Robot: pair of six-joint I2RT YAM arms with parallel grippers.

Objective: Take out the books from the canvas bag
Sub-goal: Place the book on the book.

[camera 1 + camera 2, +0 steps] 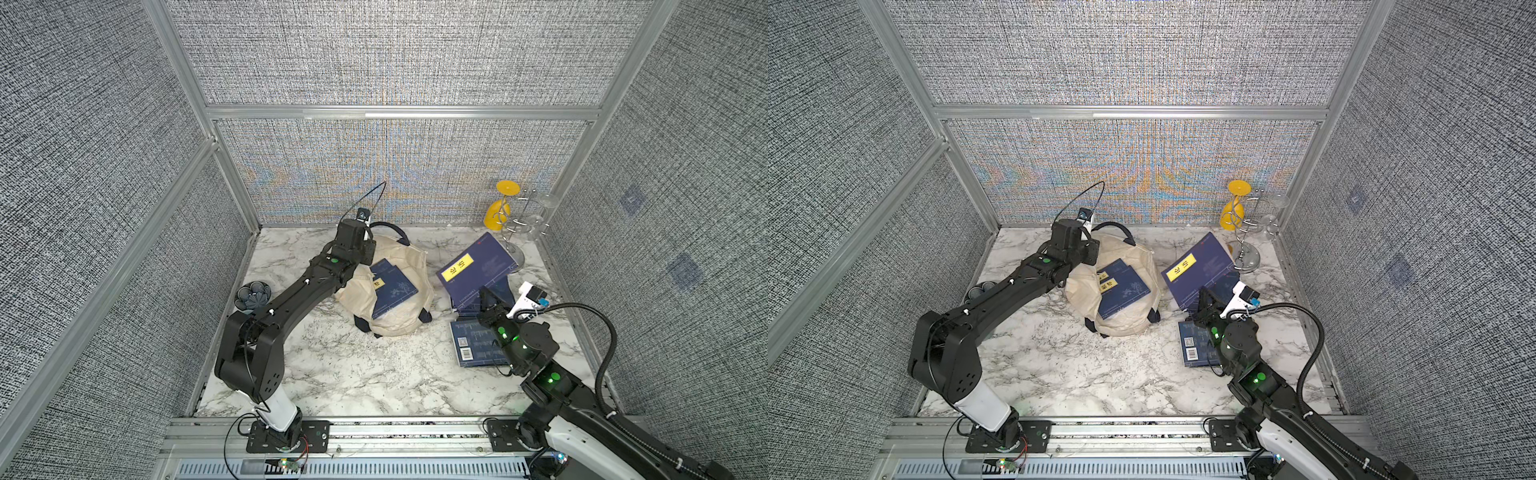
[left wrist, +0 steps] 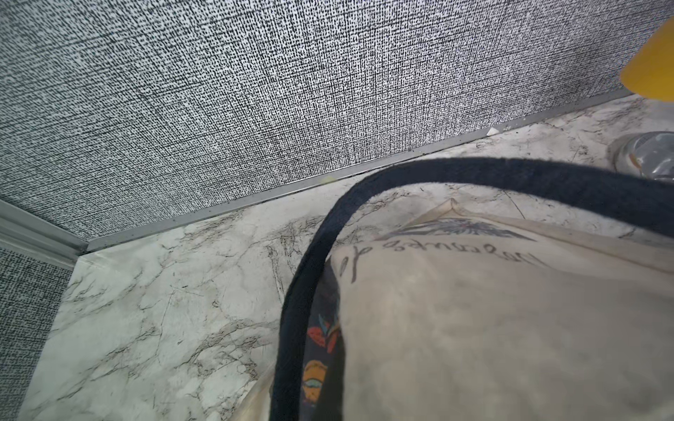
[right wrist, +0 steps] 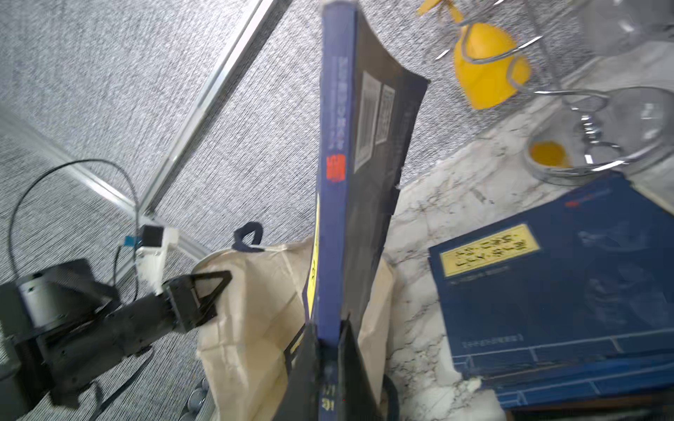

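At the canvas bag's (image 1: 405,255) left rim, the left gripper (image 3: 219,291) is pinched shut on the fabric, apparently propping the mouth open. Two books (image 1: 392,286) lie inside the bag. Right of the bag, the right gripper (image 3: 330,342) clamps a lifted book (image 1: 486,259) by its spine above the removed books (image 1: 478,347); next, I judge, it must lower and release

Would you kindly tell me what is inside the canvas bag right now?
In the canvas bag's open mouth, a navy book with a yellow label overlaps a second navy book. Anything beneath them is hidden by the books and the cream fabric.
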